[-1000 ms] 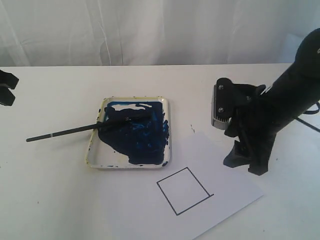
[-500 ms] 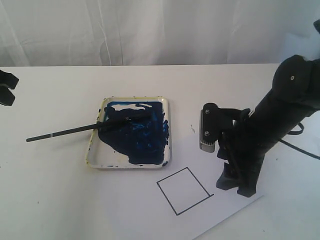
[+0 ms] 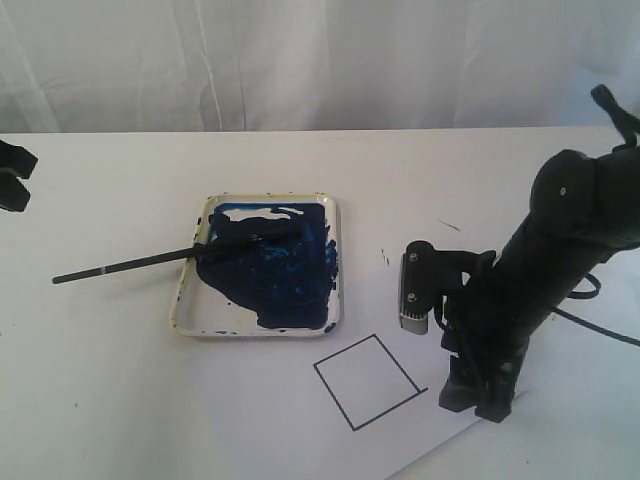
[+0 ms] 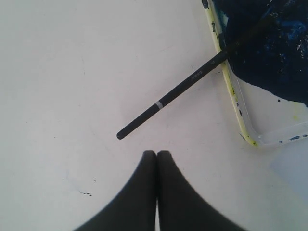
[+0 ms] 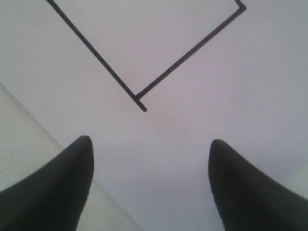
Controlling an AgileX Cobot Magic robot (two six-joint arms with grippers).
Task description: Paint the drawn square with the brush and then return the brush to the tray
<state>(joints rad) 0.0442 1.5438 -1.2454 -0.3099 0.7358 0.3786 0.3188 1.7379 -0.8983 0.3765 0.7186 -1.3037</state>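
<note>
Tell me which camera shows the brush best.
The exterior view: the whole brush shows, handle over the tray rim, tip in blue paint. The left wrist view shows the handle close but loses the tip in dark paint. The right wrist view shows none of it.

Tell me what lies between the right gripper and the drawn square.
Only bare white paper separates the right gripper from the drawn square, shown in the right wrist view.

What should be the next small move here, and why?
Probably the left gripper should open and ease toward the handle of the brush. Its jaws stand shut on nothing, the brush lies with its bristles in the tray, and the drawn square is unpainted. The right gripper hangs open over the paper beside the square.
</note>
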